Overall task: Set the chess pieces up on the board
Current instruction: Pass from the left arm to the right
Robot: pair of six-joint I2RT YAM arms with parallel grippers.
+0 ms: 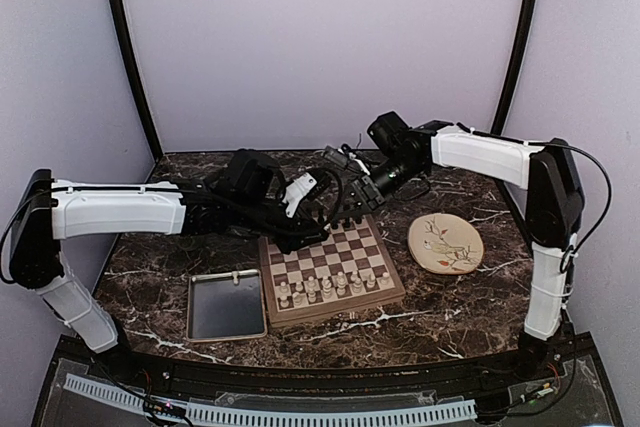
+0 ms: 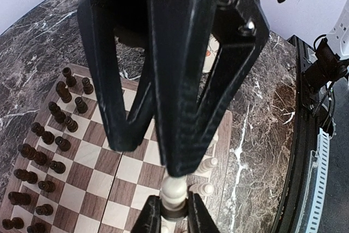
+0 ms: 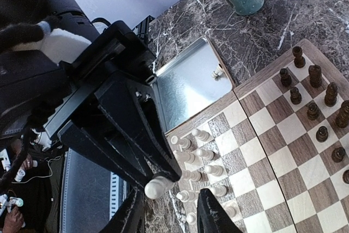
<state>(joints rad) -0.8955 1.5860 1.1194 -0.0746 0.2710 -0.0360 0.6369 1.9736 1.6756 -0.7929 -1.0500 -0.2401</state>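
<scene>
**Left wrist view.** The left claw is clamped narrow on the base of a cream-white piece. It holds the piece upright in the air above the board. The right claw hangs over it, fingers spread, with one tip just above the piece's head. The dark pieces stand in two ranks on the board's far side.

**Right wrist view.** The right claw's fingers stand apart. The held piece sits near one of them and is not pinched. The white pieces cluster on the near squares. A stray white piece lies in the tray beside the board.

**Top external view.** Both arms meet tip to tip over the board's far half. The plate lies to the right on the surface.

**Step in hand (judged).** This is a mid-air handover of one white piece, with the grip on the left side. Which way it passes cannot be told.

**Next move (judged).**
1. If the right claw is to take it, close it on the piece's head, then open the left claw.
2. Lower the piece upright onto a vacant white home square.
3. Keep clear of the standing neighbours.
</scene>
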